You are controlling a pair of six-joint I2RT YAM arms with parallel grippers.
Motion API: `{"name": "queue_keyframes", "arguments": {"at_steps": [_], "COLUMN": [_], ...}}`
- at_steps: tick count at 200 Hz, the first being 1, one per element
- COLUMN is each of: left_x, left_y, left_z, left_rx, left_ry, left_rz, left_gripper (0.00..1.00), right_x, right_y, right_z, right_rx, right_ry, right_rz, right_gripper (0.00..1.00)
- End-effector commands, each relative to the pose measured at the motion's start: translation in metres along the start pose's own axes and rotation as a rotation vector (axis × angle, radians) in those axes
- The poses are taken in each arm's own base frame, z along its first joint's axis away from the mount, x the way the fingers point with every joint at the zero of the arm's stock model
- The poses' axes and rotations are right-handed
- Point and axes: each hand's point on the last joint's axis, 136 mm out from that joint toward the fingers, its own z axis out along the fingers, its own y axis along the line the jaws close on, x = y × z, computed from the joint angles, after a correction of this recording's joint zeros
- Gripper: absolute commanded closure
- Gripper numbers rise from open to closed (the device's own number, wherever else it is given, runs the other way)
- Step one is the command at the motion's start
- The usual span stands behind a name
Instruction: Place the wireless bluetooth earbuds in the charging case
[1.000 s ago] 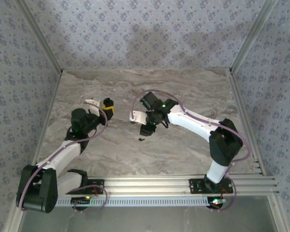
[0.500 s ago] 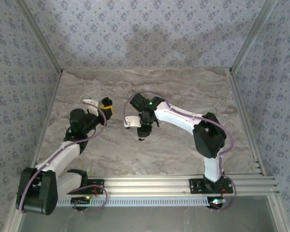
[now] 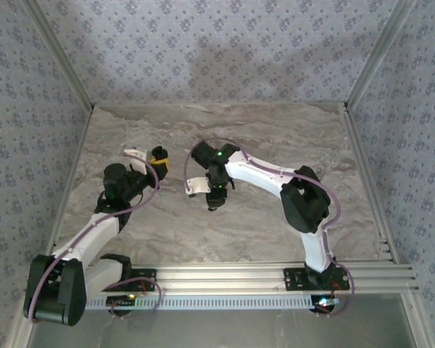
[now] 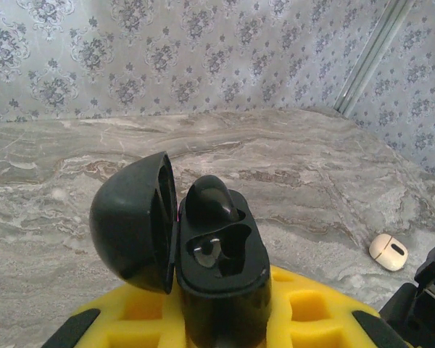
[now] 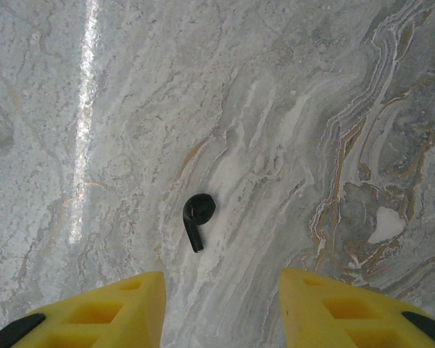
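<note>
The charging case [image 4: 221, 268] is gripped in the left gripper [image 3: 159, 158], its lid [image 4: 130, 221] swung out leftward. One earbud [image 4: 210, 199] is seated, apparently, in the well farther from that gripper. The second earbud [image 5: 197, 217] is laid on the table [image 5: 333, 109] just ahead of the right gripper [image 5: 221, 279].

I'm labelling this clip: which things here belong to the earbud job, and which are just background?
Job: open case, gripped by the left end effector; seated earbud inside it; loose earbud on the table, below the open right end effector.
Background: marble table, patterned walls, metal frame.
</note>
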Motion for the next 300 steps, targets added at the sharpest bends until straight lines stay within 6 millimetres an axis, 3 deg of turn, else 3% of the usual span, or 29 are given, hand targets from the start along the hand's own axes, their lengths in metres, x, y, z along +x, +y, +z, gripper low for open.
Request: {"name": "queue_keyframes", "arguments": {"at_steps": [1,102,177,246,300], "left_x": [-0.008,-0.008,-0.009,-0.008,-0.005], "left_y": [-0.001,-0.001,-0.003,-0.004,-0.004], "left_z": [-0.002,-0.002,-0.002,0.000,0.003], "left_rx": [0.006,0.007,0.017,0.025,0.036], "left_ry": [-0.023,-0.019,-0.018,-0.011,0.002], "left_rz": [0.015,0.017,0.016,0.006,-0.007], "left_gripper": [0.86,0.86,0.86,0.86,0.86], "right_x": [0.005,0.031,0.062,0.049,0.037], "right_y": [0.006,0.004,0.015,0.012,0.005], "right_z": [0.004,0.013,-0.005,-0.028,-0.032], "right_rx": [-0.048,-0.076,-0.064,0.005,0.029], "right_ry": [0.042,0.104,0.111,0.008,-0.042], "right_rz": [-0.067,-0.003,0.129,0.174,0.175], "right_gripper": [0.55,0.64,0.67,0.65,0.64]}}
